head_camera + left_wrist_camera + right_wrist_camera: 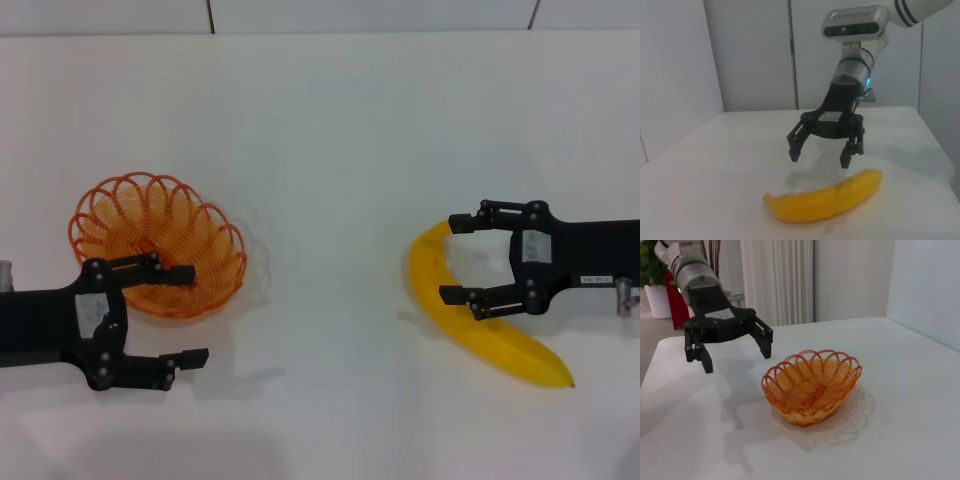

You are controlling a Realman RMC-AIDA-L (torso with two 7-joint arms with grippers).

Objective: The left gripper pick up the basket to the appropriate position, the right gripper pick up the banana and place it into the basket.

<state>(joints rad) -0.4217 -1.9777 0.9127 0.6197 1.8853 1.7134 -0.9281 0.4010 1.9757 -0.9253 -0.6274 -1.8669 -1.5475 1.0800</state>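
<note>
The curved yellow banana is straddled from above by the right gripper, fingers spread wide, ungripped. The left gripper is held open and empty, one finger over the orange wire basket rim.

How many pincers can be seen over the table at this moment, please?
2. The left pincer hangs open over the near rim of the basket, on the table's left. The right pincer hangs open above the banana, on the right. Neither grips anything.

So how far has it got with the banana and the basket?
Nothing is done yet. The banana lies on the table, the basket empty. Both hands are open: the right hand above the banana, the left hand by the basket's rim. Both grasps remain.
</note>
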